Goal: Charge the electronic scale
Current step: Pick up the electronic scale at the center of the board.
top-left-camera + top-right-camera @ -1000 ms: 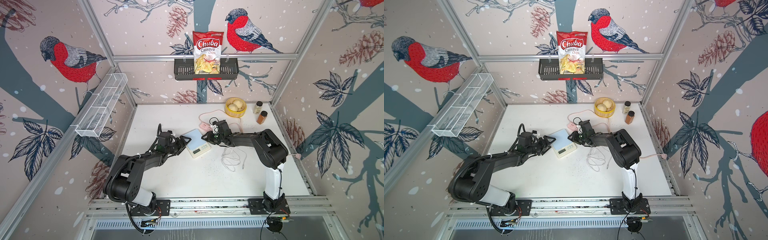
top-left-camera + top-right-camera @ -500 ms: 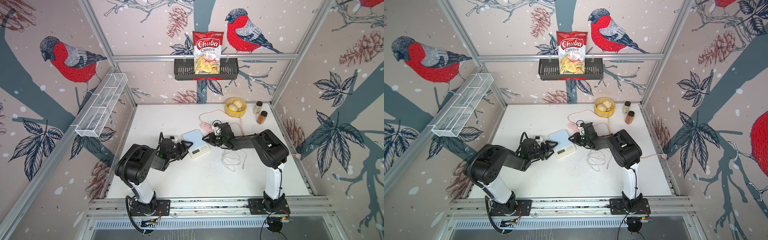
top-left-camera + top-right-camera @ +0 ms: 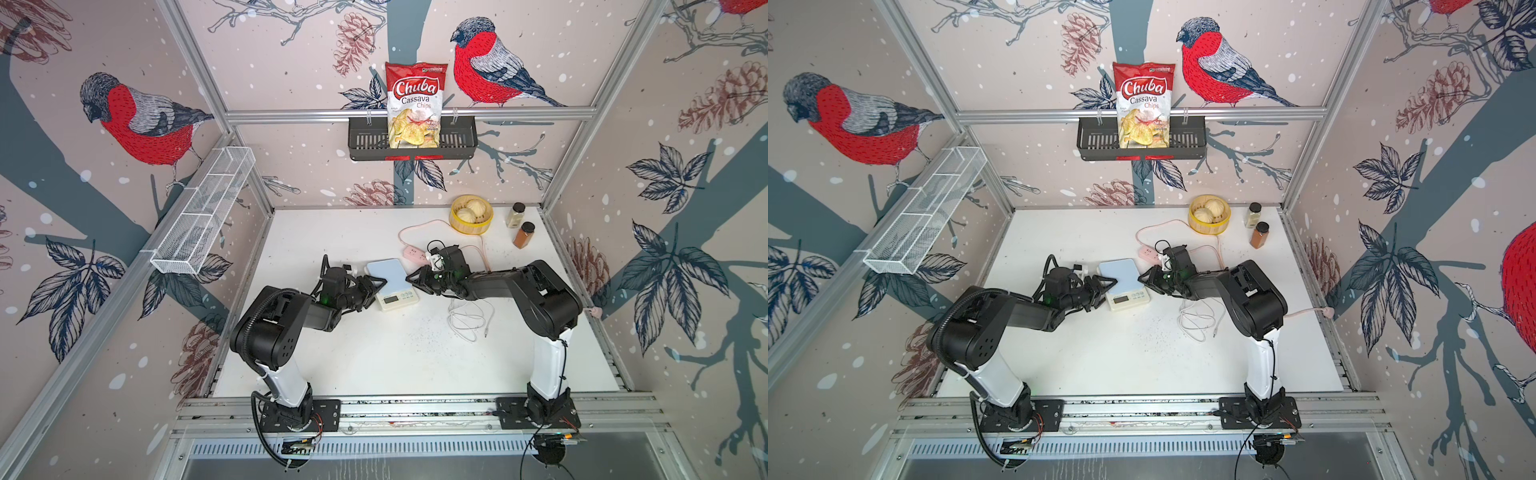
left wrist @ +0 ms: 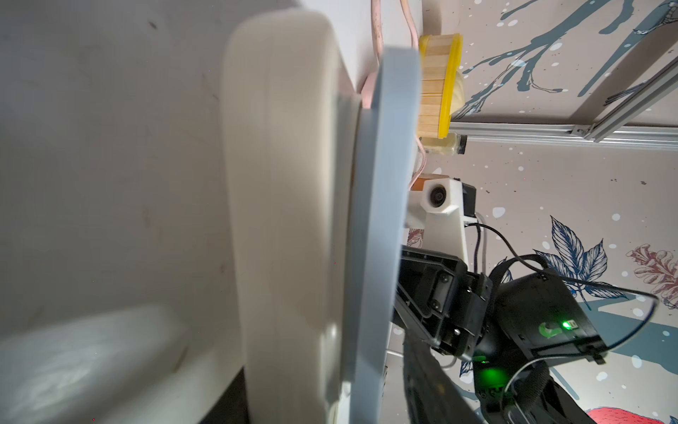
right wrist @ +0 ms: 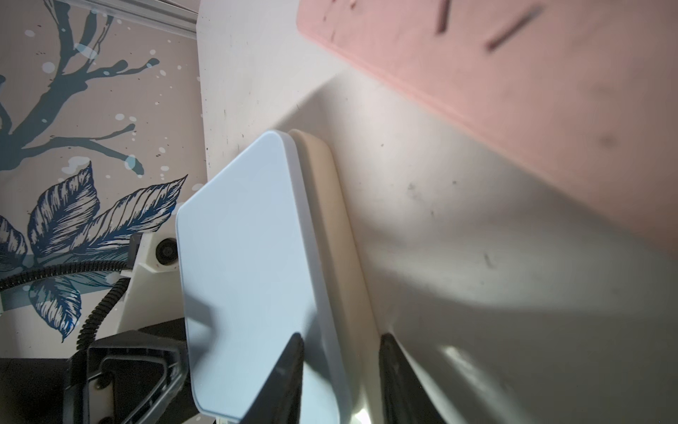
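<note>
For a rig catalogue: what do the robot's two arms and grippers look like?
The left arm and right arm are matte black and boxy, each on a white lower link and black base plate. A ribbed black conduit loops over the left elbow. The left gripper and right gripper have black triangular fingers, a green light and a white camera mount behind them.

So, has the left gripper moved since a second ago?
Yes, slightly. The left gripper has edged lower beside the electronic scale.

Both top views look down from high at the front onto the whole table (image 3: 374, 353). The wrist cameras sit very near the scale (image 4: 286, 220), on opposite sides.
</note>
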Available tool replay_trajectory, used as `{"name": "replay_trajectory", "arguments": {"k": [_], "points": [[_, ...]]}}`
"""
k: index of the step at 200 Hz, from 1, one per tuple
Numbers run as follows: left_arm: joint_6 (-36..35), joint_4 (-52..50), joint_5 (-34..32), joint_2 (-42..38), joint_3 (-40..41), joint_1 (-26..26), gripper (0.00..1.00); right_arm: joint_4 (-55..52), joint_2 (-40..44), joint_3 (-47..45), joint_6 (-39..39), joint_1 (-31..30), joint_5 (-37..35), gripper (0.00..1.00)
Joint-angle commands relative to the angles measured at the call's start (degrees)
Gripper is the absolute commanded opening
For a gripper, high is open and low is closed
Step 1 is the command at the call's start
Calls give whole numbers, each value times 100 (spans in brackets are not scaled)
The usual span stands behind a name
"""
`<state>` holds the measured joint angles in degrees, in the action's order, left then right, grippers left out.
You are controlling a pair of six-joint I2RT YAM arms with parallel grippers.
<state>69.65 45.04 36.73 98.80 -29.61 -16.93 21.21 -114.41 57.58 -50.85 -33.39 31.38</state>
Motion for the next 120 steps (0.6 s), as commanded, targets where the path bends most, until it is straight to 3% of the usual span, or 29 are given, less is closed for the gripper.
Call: {"name": "replay_trajectory", "arguments": {"k": [1, 18, 69, 94, 120], "points": [[-238, -43, 99, 8, -120, -14, 48, -862, 93, 115, 226, -101, -202, 36], [-542, -405, 109, -17, -233, 4, 45, -1186, 212, 287, 421, -159, -392, 39], [-1985, -1467, 922, -14, -817, 472, 13, -2541, 1235, 1053, 1189, -236, -1468, 59], [-2770, -2035, 1554, -162, -1133, 841, 7, -3213, 2095, 1318, 1450, -225, -2191, 64], [-3971, -3293, 2368, -309, -1805, 1051, 8, -3998, 3376, 999, 1284, -67, -3420, 67]]}}
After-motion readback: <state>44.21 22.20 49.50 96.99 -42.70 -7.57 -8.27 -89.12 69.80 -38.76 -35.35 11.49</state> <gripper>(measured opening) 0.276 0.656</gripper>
